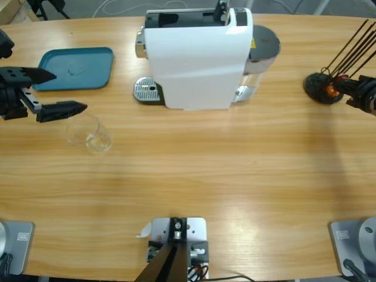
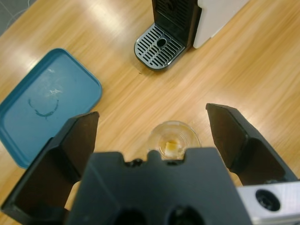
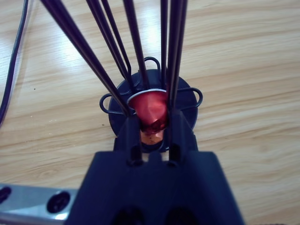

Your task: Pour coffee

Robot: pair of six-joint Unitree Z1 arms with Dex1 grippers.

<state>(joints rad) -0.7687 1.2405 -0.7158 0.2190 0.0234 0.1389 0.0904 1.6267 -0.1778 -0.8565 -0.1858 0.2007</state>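
A clear drinking glass stands on the table near the left end. My left gripper hovers by it, open wide; in the left wrist view the glass sits close against the gripper's body between the two jaws, touching neither. No coffee is in view; only a pale yellowish glint shows at the glass's base. The white coffee machine stands at the back middle, its metal drip grate facing left. My right gripper is shut on a red capsule seated in the black wire capsule holder.
A teal tray lies at the back left, beside the left gripper. Long black wire rods rise from the capsule holder around the right gripper. Bare wooden tabletop stretches across the middle and front.
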